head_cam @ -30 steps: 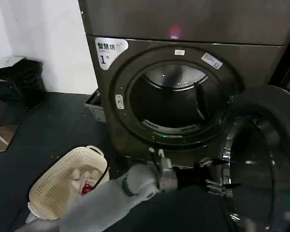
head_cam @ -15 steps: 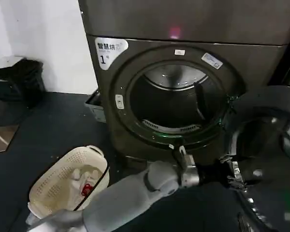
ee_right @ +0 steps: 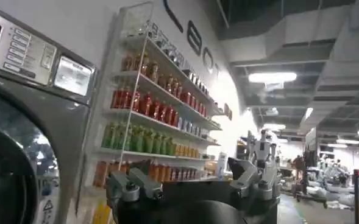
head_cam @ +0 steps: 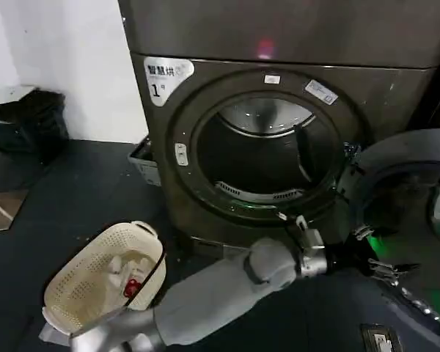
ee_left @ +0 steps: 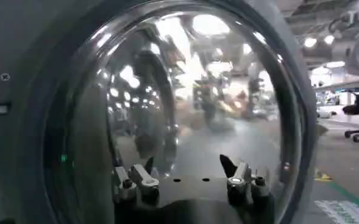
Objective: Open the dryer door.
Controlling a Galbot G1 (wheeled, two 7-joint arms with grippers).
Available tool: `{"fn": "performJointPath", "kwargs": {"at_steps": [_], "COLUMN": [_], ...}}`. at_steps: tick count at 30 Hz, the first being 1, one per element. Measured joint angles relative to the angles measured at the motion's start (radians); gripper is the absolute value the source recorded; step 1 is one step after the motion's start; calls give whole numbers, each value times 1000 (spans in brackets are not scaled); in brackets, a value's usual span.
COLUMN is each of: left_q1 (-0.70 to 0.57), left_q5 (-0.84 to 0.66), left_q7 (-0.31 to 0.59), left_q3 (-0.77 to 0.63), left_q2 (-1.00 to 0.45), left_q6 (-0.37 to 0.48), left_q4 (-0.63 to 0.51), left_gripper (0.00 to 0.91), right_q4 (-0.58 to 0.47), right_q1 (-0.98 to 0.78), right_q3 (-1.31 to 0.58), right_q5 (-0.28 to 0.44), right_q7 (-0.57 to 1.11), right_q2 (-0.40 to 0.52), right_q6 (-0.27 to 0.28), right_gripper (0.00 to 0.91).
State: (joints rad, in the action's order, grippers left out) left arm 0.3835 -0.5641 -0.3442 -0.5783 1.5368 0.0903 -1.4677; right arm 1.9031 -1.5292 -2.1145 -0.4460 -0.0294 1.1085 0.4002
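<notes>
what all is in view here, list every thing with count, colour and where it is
dryer: one, dark grey, centre, against the white wall
drum opening: one, dark, round, in the dryer's front
dryer door: one, grey inner side with tinted glass, swung open at the right
laundry basket: one, cream, on the dark floor at lower left, with items inside
bin: one, black, far left by the wall
shelf of bottles: one rack, red, green and orange rows, beside a neighbouring machine
left gripper: one, open, facing the door's glass
right gripper: one, open, away from the door
</notes>
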Motion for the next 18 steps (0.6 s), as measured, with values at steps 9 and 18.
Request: {"fn": "performJointPath", "kwargs": {"at_steps": [9,18], "left_q1": [-16,-21], "left_q5": [22,39], "left_q7": [15,35], "left_q3": [0,2], "left_q2": [50,73], "left_q6": [-17,-26], "left_q4": [46,71], "left_gripper": [907,907], "right_q4": [4,18], "right_q1": [-13,-16], "right_q3": [-13,-14], "right_q5": [0,0], "right_q7": [-1,-5], "right_q2": [1,6], "right_q6": [-7,-10], "right_gripper": [907,907]}}
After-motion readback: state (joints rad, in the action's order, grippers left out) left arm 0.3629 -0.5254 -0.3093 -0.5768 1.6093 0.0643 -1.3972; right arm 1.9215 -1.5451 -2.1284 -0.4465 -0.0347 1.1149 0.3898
